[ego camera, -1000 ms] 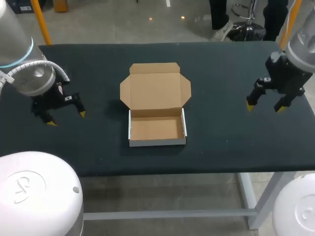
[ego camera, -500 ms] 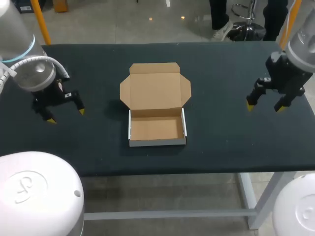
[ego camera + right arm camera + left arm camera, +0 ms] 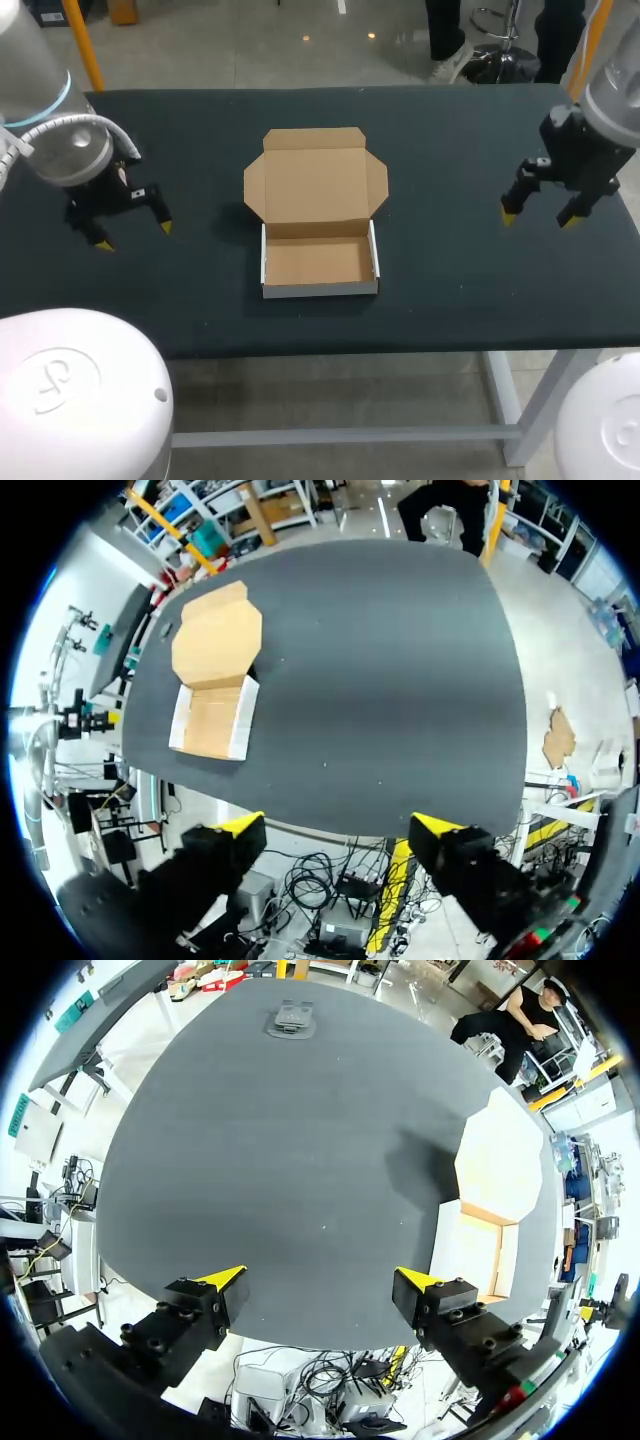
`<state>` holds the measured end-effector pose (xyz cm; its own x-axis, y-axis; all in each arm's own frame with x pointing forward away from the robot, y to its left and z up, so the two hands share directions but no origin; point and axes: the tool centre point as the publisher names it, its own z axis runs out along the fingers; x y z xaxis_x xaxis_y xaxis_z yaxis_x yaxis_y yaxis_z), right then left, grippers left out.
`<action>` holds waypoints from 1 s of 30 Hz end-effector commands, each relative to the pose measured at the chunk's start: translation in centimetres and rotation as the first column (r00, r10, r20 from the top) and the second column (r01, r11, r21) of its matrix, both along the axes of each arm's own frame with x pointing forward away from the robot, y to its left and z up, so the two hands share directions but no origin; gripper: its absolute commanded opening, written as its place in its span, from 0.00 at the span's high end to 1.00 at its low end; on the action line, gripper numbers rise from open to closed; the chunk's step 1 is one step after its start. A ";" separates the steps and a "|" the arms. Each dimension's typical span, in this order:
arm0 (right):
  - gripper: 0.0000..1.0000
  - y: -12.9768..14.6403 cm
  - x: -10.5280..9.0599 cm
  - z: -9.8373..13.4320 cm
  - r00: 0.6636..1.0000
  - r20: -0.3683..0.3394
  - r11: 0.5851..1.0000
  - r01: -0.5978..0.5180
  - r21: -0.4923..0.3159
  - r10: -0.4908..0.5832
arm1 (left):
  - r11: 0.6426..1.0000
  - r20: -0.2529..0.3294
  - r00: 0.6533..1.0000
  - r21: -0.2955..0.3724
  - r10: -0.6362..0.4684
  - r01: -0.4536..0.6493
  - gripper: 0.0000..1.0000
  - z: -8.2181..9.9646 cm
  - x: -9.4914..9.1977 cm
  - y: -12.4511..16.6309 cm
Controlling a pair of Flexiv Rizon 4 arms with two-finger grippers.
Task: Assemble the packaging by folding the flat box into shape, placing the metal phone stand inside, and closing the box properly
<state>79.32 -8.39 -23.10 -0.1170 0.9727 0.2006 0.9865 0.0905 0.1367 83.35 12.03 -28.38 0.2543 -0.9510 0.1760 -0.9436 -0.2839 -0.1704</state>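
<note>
– Yellow tips of the left gripper (image 3: 135, 238), how did they stand?
– They were spread wide with nothing between them, above the left part of the table (image 3: 450, 280). Compared with one second before, this gripper had shifted a little toward the far side and turned slightly. In the last half second it kept its place.
– And the cardboard box (image 3: 318, 215)?
– It lay in the middle, in the same spot as before. The tray with white outer walls was on the near side, and the brown lid was open flat toward the far edge.
– The right gripper (image 3: 539, 220)?
– Its fingers were also wide apart and held nothing. It hung over the right part, well apart from the box, and had not moved.
– And the surface?
– It was dark and plain. In the left wrist view a small grey metal phone stand (image 3: 290, 1018) lay near the far edge, well ahead of the left gripper and well apart from the box.
</note>
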 end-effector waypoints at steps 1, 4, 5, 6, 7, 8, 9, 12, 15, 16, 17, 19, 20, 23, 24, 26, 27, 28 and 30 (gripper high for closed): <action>0.00 0.0 0.0 0.2 1.000 -0.004 1.000 0.000 -0.002 0.000 | 1.000 -0.001 1.000 0.004 0.001 -0.001 0.00 0.0 0.0 0.0; 0.00 0.0 0.0 0.2 1.000 -0.004 1.000 0.000 -0.002 0.000 | 1.000 -0.001 1.000 0.004 0.001 -0.001 0.00 0.0 0.0 0.0; 0.00 0.0 0.0 0.2 1.000 -0.004 1.000 0.000 -0.002 0.000 | 1.000 -0.001 1.000 0.004 0.001 -0.001 0.00 0.0 0.0 0.0; 0.00 0.0 0.0 0.2 1.000 -0.004 1.000 0.000 -0.002 0.000 | 1.000 -0.006 1.000 -0.003 -0.018 0.018 0.00 -0.4 0.5 -0.3; 0.00 0.0 0.0 0.2 1.000 -0.004 1.000 0.000 -0.002 0.000 | 1.000 -0.008 1.000 0.016 -0.012 0.012 0.00 -0.8 1.2 -0.6; 0.00 0.0 0.0 0.2 1.000 -0.004 1.000 0.000 -0.002 0.000 | 1.000 -0.010 1.000 0.020 -0.013 0.013 0.00 -1.0 1.5 -0.7; 0.00 0.0 0.0 0.2 1.000 -0.004 1.000 0.000 -0.002 0.000 | 0.999 -0.015 1.000 0.023 -0.026 0.026 0.00 -1.2 1.9 -0.8; 0.00 0.0 0.0 0.2 1.000 -0.004 1.000 0.000 -0.002 0.000 | 0.999 -0.013 1.000 0.048 -0.025 0.025 0.00 -1.6 3.2 -0.5; 0.00 0.0 0.0 0.2 1.000 -0.004 1.000 0.000 -0.002 0.000 | 0.998 -0.013 0.999 0.063 -0.030 0.031 0.00 -2.0 4.5 0.1; 0.00 0.0 0.0 0.2 1.000 -0.004 1.000 0.000 -0.002 0.000 | 0.997 -0.014 0.999 0.074 -0.034 0.034 0.00 -2.2 5.0 0.3; 0.00 0.0 0.0 0.2 1.000 -0.004 1.000 0.000 -0.002 0.000 | 0.996 -0.013 0.999 0.084 -0.031 0.032 0.00 -2.4 5.4 0.4; 0.00 0.0 0.0 0.2 1.000 -0.004 1.000 0.000 -0.002 0.000 | 0.995 -0.019 0.999 0.095 -0.035 0.036 0.00 -2.9 6.3 0.7; 0.00 0.0 0.0 0.2 1.000 -0.004 1.000 0.000 -0.002 0.000 | 0.995 -0.028 0.999 0.095 -0.036 0.039 0.00 -3.2 6.7 0.9; 0.00 0.0 0.0 0.2 1.000 -0.004 1.000 0.000 -0.002 0.000 | 0.994 -0.038 0.999 0.102 -0.036 0.040 0.00 -3.7 8.1 1.4; 0.00 0.0 0.0 0.2 1.000 -0.004 1.000 0.000 -0.002 0.000 | 0.994 -0.040 0.999 0.104 -0.034 0.038 0.00 -3.8 8.7 1.6; 0.00 0.0 0.0 0.2 1.000 -0.004 1.000 0.000 -0.002 0.000 | 0.993 -0.041 0.999 0.108 -0.033 0.037 0.00 -3.9 9.5 2.1; 0.00 0.0 0.0 0.2 1.000 -0.004 1.000 0.000 -0.002 0.000 | 0.994 -0.041 0.999 0.107 -0.033 0.037 0.00 -4.0 9.9 2.3; 0.00 0.0 0.0 0.2 1.000 -0.004 1.000 0.000 -0.002 0.000 | 0.993 -0.042 0.999 0.108 -0.033 0.038 0.00 -4.0 10.4 2.6; 0.00 0.0 0.0 0.2 1.000 -0.004 1.000 0.000 -0.002 0.000 | 0.994 -0.047 0.998 0.102 -0.035 0.039 0.00 -4.1 11.3 3.0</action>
<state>79.31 -8.39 -23.08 -0.1167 0.9728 0.2002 0.9865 0.0902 0.1369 92.81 14.76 -32.11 0.2238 -0.9722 0.0686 -0.9507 -0.2333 -0.2042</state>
